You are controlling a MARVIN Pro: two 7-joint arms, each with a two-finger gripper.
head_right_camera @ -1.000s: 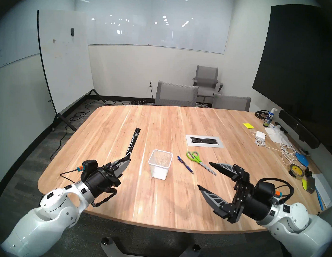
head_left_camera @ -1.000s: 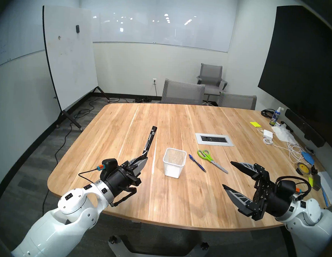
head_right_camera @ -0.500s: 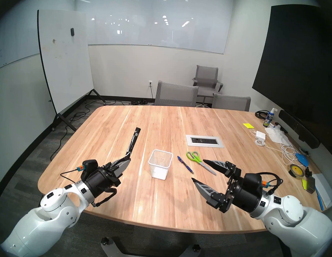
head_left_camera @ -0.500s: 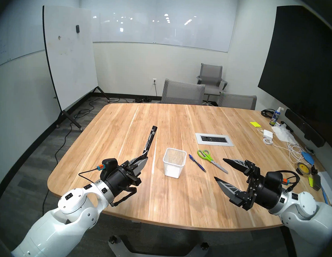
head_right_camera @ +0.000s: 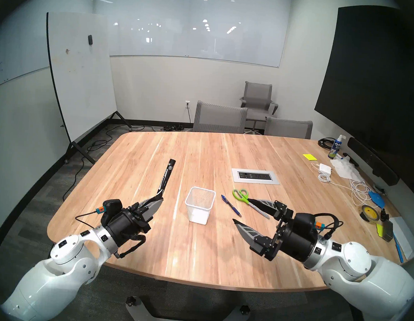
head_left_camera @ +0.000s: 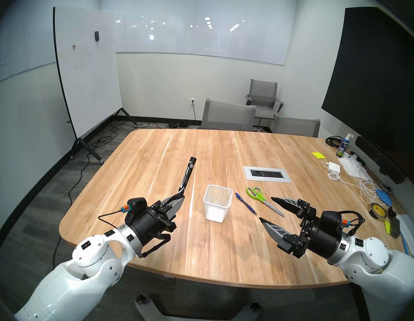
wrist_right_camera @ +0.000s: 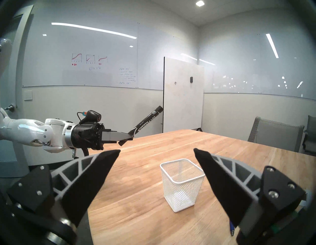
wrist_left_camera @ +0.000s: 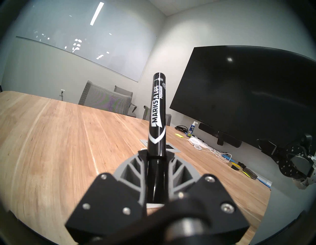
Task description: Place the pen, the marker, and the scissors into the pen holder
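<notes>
Left gripper clamped on marker, raised over table, left of pen holder, which is empty. Pen, scissors lie flat right of holder. Right gripper wide apart, holding nothing, above scissors. Nothing placed yet; all three remain.

Grey chairs line a wooden table between a rolling whiteboard and dark wall screen.

Legible markings, meeting-room table

Marker: "MARKS A LOT" and "PERMANENT", white on black barrel. Spray bottle, far right of the table: "EXPO" on blue label. Wall whiteboard, left: red "+20"; remaining handwriting too faint to read.
</notes>
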